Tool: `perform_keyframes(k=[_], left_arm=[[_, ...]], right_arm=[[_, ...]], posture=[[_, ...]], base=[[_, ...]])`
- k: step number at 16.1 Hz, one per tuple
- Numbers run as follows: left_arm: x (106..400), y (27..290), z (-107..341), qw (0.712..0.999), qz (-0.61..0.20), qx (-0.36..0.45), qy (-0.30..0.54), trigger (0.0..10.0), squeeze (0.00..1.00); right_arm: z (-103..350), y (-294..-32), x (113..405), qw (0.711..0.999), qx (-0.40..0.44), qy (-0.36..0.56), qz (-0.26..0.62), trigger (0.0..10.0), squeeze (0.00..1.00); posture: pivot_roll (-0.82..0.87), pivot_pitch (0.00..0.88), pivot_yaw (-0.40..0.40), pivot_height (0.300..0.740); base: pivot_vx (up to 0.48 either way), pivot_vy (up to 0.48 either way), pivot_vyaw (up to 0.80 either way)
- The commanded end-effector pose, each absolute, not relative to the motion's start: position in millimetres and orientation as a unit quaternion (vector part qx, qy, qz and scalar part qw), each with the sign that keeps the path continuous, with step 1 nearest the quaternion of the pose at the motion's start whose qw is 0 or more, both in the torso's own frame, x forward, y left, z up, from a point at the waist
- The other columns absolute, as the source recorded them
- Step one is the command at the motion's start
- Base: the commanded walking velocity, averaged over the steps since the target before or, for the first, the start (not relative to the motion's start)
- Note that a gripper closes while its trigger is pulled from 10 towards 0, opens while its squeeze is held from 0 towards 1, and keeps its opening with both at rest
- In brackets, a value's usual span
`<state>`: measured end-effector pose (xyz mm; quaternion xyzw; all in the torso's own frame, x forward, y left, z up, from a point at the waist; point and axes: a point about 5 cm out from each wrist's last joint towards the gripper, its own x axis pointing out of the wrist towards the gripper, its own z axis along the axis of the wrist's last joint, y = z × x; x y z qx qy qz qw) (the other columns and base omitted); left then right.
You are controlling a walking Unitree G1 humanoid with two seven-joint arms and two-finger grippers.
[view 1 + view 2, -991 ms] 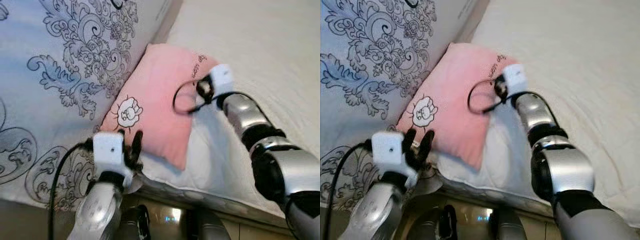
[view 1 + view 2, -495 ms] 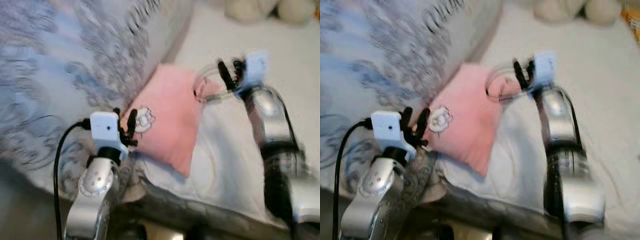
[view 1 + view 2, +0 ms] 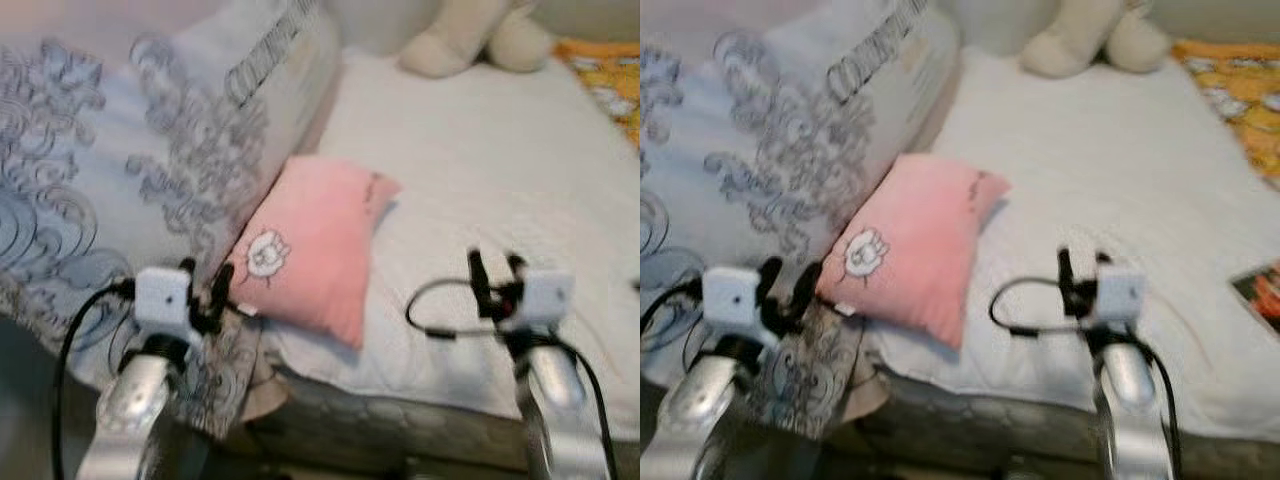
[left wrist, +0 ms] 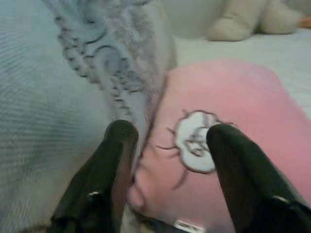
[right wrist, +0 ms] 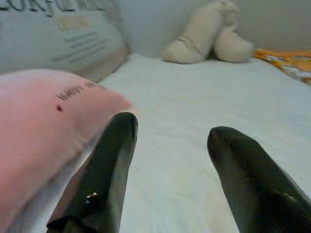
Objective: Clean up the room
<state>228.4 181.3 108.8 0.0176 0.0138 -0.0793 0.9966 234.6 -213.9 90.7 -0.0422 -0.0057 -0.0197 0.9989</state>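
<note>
Both arms are pulling back toward the bed's near edge; the right gripper [image 3: 492, 272], fingers spread and empty, is now hovering over white sheet [image 3: 470, 160], off the pink pillow [image 3: 310, 245]. Pillow is lying diagonally against the patterned duvet [image 3: 120, 190], nearer the open, empty left gripper [image 3: 203, 285], pointing at its near corner.

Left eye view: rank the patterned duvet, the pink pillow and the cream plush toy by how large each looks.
1. Patterned duvet, by far the largest, though cropped by the frame.
2. Pink pillow.
3. Cream plush toy, smallest as seen, but it lies farthest away and is cut off at the top, so its true size is unsure.
</note>
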Motion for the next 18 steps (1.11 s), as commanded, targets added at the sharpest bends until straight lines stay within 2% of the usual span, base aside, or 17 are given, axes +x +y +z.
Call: perform_keyframes(k=[1,4,5,6,7,9,10,11,14,18], left_arm=[[223.2,183.9,95.7,0.996,-0.089,0.007,0.031,10.0,1.00],[232.8,177.4,87.1,0.996,-0.086,-0.010,0.034,10.0,1.00],[233.6,176.5,86.0,0.996,-0.085,-0.022,0.035,10.0,1.00],[234.7,178.3,84.0,0.996,-0.070,-0.039,0.037,10.0,1.00],[235.9,179.8,82.3,0.996,-0.062,-0.048,0.037,10.0,1.00],[238.3,180.5,78.7,0.996,-0.065,-0.045,0.040,10.0,1.00],[240.0,177.8,79.4,0.995,-0.076,-0.056,0.036,10.0,0.86],[242.0,173.8,81.6,0.994,-0.088,-0.059,0.029,10.0,0.00],[245.6,163.2,82.2,0.991,-0.105,-0.074,0.023,10.0,0.00],[250.8,152.2,78.0,0.989,-0.106,-0.104,0.023,10.0,0.00]], right_arm=[[95.4,-209.1,237.3,0.999,-0.038,-0.010,-0.016,10.0,1.00],[86.7,-205.2,243.3,0.999,-0.031,0.006,-0.013,10.0,1.00],[85.9,-205.5,245.7,1.000,0.003,0.015,-0.020,10.0,1.00],[80.5,-206.8,248.4,0.996,0.072,0.038,-0.036,10.0,1.00],[78.0,-204.2,248.9,0.995,0.084,0.042,-0.029,10.0,1.00],[76.5,-193.4,249.4,0.998,0.030,0.048,0.010,10.0,1.00],[76.1,-187.7,250.4,0.998,-0.022,0.049,0.028,10.0,1.00],[75.7,-184.2,252.9,0.996,-0.060,0.056,0.039,10.0,0.00],[73.7,-184.0,262.3,0.993,-0.073,0.083,0.039,10.0,0.00],[79.0,-186.4,263.2,0.995,-0.061,0.071,0.043,10.0,0.00]], posture=[[-0.16,0.000,0.115,0.740],[-0.17,0.000,0.121,0.740],[-0.17,0.000,0.120,0.740],[-0.16,0.000,0.116,0.740],[-0.16,0.000,0.116,0.740],[-0.16,0.000,0.112,0.740],[-0.16,0.000,0.112,0.740],[-0.16,0.000,0.109,0.740],[-0.16,0.000,0.095,0.740],[-0.19,0.000,0.082,0.740]], base=[[0.000,0.000,0.00],[0.000,0.000,0.00],[0.000,0.000,0.00],[0.000,0.000,0.00],[0.000,0.000,0.00],[0.000,0.000,0.00],[0.000,0.000,0.00],[0.000,-0.307,0.00],[0.000,-0.480,0.00],[0.000,-0.480,0.00]])
